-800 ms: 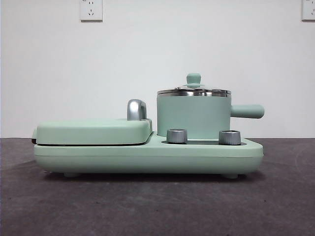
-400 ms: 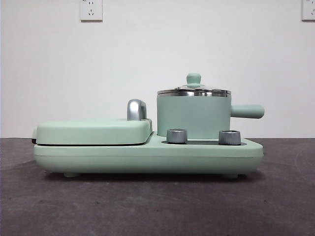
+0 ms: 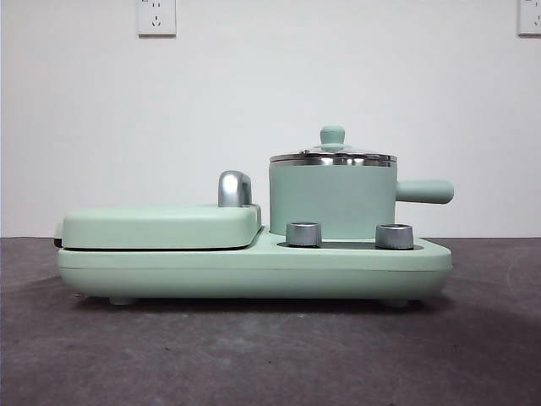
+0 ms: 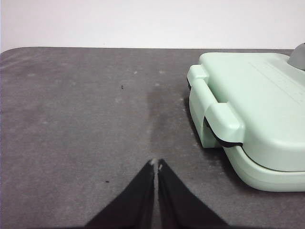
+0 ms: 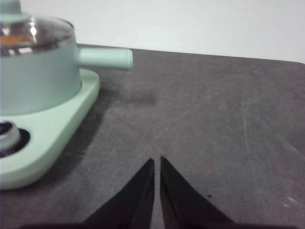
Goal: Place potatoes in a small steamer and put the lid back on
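Observation:
The mint-green small steamer [image 3: 332, 201] stands on the right of the green cooker base [image 3: 254, 271], its stubby handle pointing right. The clear glass lid [image 3: 333, 156] with its green knob sits on it. In the right wrist view the steamer [image 5: 35, 76] and lid [image 5: 33, 31] are close by, and something orange-brown shows through the glass. The potato is otherwise hidden. My left gripper [image 4: 156, 164] is shut and empty over bare table beside the griddle. My right gripper [image 5: 157, 161] is shut and empty over bare table, apart from the steamer's handle [image 5: 105, 57].
The flat green lidded griddle [image 3: 161, 227] fills the base's left half, with a steel hinge post [image 3: 234, 188] behind it; it also shows in the left wrist view [image 4: 257, 109]. Two steel knobs [image 3: 303, 234] [image 3: 394, 236] sit on the base's front. Dark grey table [image 3: 270, 355] lies around.

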Available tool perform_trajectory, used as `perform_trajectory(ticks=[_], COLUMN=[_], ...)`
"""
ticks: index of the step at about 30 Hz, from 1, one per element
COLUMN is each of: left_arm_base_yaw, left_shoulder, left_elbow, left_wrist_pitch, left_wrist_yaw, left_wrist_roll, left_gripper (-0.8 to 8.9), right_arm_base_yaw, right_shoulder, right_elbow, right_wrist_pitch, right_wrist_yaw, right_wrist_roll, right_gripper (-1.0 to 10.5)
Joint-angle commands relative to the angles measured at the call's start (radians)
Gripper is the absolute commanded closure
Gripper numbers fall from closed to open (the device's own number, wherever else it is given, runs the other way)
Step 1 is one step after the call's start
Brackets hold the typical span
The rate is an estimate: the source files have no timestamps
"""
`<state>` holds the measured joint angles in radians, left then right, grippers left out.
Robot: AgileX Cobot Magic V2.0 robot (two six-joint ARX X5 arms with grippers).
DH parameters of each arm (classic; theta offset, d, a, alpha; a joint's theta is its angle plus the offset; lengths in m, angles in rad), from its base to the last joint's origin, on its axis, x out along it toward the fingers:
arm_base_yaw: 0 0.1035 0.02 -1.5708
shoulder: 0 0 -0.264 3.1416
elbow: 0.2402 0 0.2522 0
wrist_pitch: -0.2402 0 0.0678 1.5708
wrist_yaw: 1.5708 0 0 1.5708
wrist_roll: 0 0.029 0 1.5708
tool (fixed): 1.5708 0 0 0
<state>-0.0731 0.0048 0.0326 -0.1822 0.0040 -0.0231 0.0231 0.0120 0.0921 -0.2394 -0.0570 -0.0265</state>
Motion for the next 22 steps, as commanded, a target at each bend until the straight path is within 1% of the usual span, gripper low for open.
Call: perform_trajectory(ticks=[1,5,8,22], left_arm_base_yaw=[0.001,0.001,0.001,0.001], left_shoulder=[-0.002,-0.002,-0.002,-0.002], left_elbow=[-0.019,-0.019,-0.019,-0.019], left_wrist_pitch=[-0.004,-0.005,-0.005,-0.005], left_wrist_yaw=[0.004,0.004,0.004,0.004], left_wrist_roll=[-0.008,-0.008,-0.008,-0.008], left_gripper=[8.04,8.04,8.04,8.04], right_arm_base_yaw=[-0.002,-0.002,-0.002,-0.002], right_shoulder=[-0.008,-0.008,-0.008,-0.008], right_elbow=[-0.025,-0.069,-0.08,-0.081], right_wrist_pitch=[0.028,0.035,0.085,0.087], right_wrist_yaw=[0.006,0.004,0.005,0.006], right_wrist_roll=[-0.01,-0.003,-0.004,-0.004], right_gripper=[9.3,9.3,9.3,9.3])
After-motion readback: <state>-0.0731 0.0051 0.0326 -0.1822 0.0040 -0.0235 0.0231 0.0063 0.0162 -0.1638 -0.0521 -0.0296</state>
